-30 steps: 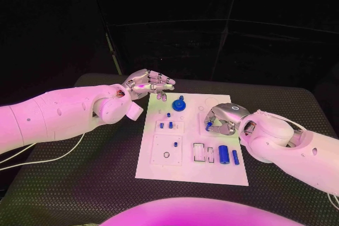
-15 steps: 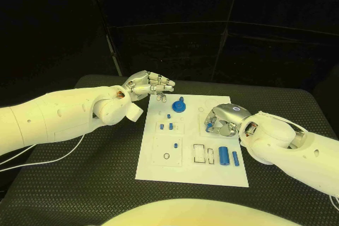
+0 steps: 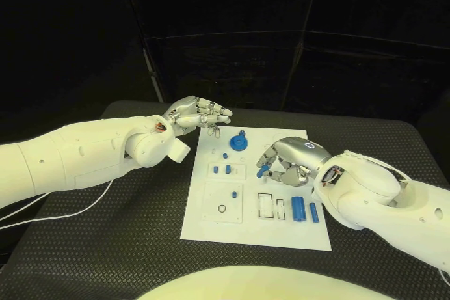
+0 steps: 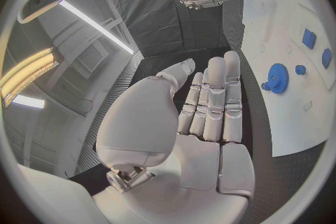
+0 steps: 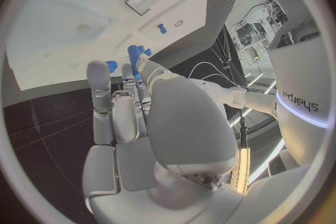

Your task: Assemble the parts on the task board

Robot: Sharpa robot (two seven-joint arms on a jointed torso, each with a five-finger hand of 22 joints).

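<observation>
right hand (image 3: 286,162): above the task board (image 3: 253,231), pinching a small blue part (image 3: 263,171) in its fingertips | left hand (image 3: 195,112): raised over the board's far left corner, fingers curled, nothing held | blue gear (image 3: 239,142): on the board's far end | blue cylinders (image 3: 297,207): lying near the right edge | bench (image 3: 112,248): black

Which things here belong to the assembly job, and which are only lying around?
For the job:
- task board
- blue gear
- blue cylinder lying on the board
- blue peg, held by the right robot hand

Only lying around:
- white cable on the black table
</observation>
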